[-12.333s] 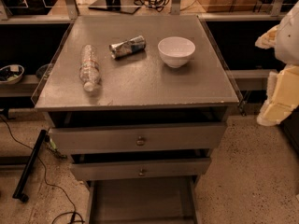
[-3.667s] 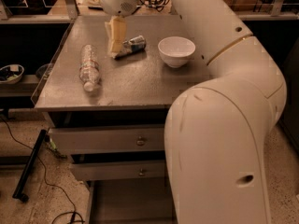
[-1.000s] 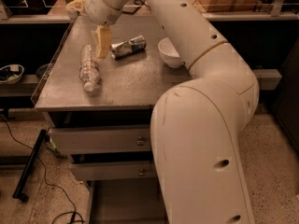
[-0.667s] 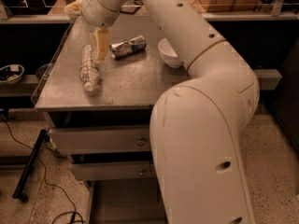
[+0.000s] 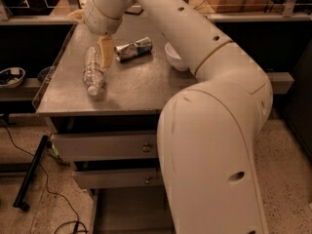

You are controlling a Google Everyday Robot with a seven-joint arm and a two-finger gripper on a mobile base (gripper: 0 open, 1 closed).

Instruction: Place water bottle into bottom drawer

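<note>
**Water bottle: not yet picked up**

Arm (image 5: 209, 77) spans cabinet top (image 5: 141, 89). Bottom drawer (image 5: 127, 214) stands pulled out. Water bottle (image 5: 92, 73) lies on the top, left side. Gripper (image 5: 105, 56) is just beside it, fully open. Grasp, carry and placing remain.

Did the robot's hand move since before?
Yes. The gripper has shifted left, away from the crushed can and toward the water bottle.

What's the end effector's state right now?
End effector: low beside the water bottle, which lies on the cabinet top; it is fully open.
</note>
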